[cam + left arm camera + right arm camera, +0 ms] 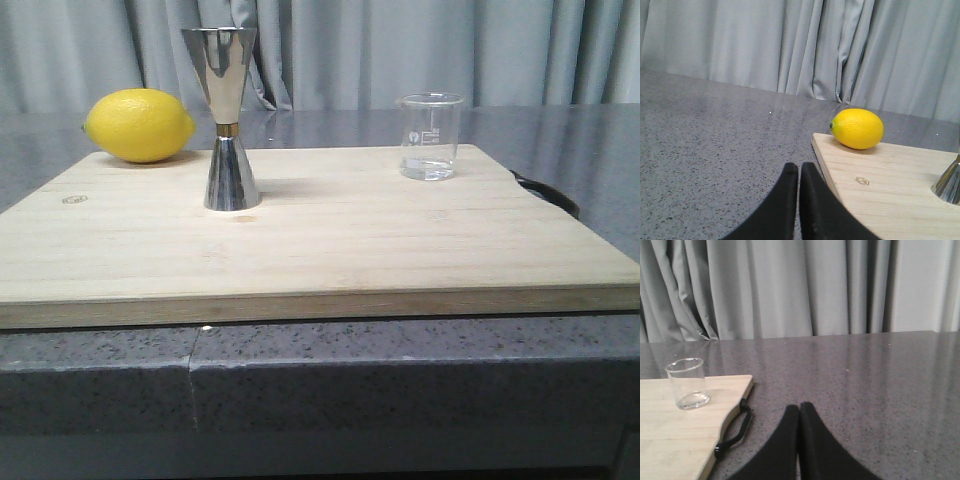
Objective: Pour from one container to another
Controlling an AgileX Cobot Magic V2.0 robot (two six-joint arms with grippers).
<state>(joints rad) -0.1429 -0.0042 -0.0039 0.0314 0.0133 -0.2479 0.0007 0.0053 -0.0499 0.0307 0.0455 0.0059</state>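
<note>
Standing apart on board (320,250) — beaker (430,137), jigger (226,120); pincers clear

1 beaker (430,136) | 1 jigger (226,118) | 1 lemon (139,125) | 1 cutting board (330,250)

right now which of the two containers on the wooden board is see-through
The small clear glass beaker on the board's right; the tall hourglass-shaped steel jigger is opaque and mirror-shiny.
</note>
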